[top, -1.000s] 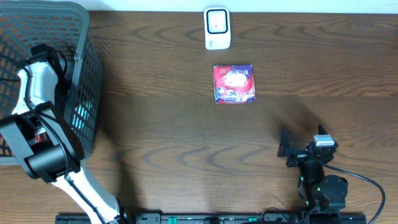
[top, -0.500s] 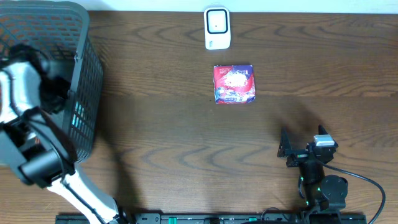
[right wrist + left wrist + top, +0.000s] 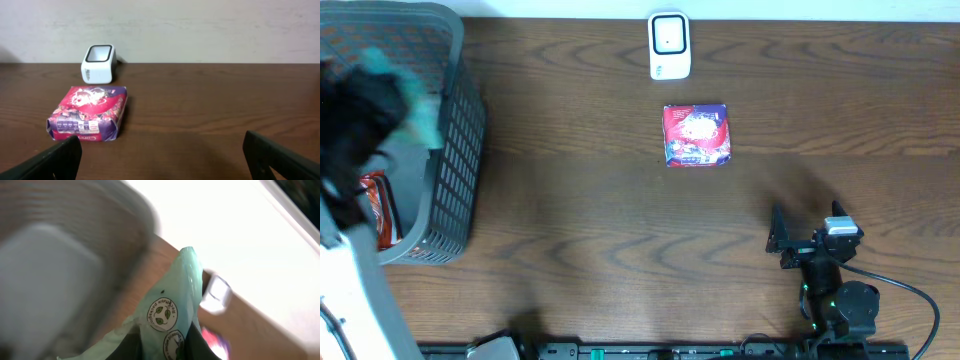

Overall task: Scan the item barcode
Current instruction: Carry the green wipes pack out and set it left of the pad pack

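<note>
The left gripper (image 3: pixel 167 349) pinches a mint-green pouch (image 3: pixel 172 297) by its lower edge, jaws closed on it. The pouch hangs in the air over the basket (image 3: pixel 460 150) at the table's left end, blurred in the overhead view. I judge this to be the carry step: item picked, not yet presented. The scanner (image 3: pixel 669 45) stands at the far edge, well apart from the pouch, with a red box (image 3: pixel 697 135) lying just in front of it. The right gripper (image 3: pixel 162 157) rests low over the table, jaws wide and empty. Next the pouch must be set down on the table, left of the red box; I cannot see where the barcode is.
</note>
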Action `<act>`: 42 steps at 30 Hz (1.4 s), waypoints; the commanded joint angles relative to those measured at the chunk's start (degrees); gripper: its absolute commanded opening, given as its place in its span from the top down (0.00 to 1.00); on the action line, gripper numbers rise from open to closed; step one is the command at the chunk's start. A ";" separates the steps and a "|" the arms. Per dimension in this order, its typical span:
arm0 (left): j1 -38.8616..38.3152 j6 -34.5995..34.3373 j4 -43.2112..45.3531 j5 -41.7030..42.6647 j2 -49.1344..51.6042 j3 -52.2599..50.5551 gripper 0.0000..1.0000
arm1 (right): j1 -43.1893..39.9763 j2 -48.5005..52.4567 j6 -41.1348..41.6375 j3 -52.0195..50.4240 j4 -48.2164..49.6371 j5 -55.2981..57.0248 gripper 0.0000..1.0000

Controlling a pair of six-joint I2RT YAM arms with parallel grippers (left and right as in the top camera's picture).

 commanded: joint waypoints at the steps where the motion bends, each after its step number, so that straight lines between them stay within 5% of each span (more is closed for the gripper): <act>1: -11.54 5.14 -0.13 -2.23 1.31 -0.85 0.93 | 0.20 -0.04 -0.83 -0.09 -0.20 0.50 0.01; 11: -40.46 4.31 4.02 -16.13 15.80 -6.75 0.93 | 0.20 -0.04 -0.83 -0.09 -0.20 0.50 0.01; 20: -45.20 1.62 12.57 -16.31 35.74 -6.73 0.92 | 0.20 -0.04 -0.85 -0.09 -0.20 0.50 0.01; 21: -45.13 1.64 12.92 -16.33 36.87 -6.73 0.89 | 0.20 -0.04 -0.85 -0.09 -0.20 0.50 0.01; 25: -44.22 1.62 14.32 -16.48 39.74 -6.73 0.31 | 0.20 -0.04 -0.85 -0.09 -0.20 0.50 0.01; 27: -43.58 1.62 14.29 -16.44 39.54 -6.34 0.16 | 0.20 -0.04 -0.83 -0.09 -0.20 0.50 0.01; 35: -39.91 1.75 13.94 -16.44 27.78 -3.39 0.10 | 0.20 -0.04 -0.85 -0.09 -0.20 0.50 0.01; 42: -27.34 2.29 10.01 -29.24 11.13 -3.41 0.10 | 0.20 -0.04 -0.83 -0.09 -0.20 0.50 0.01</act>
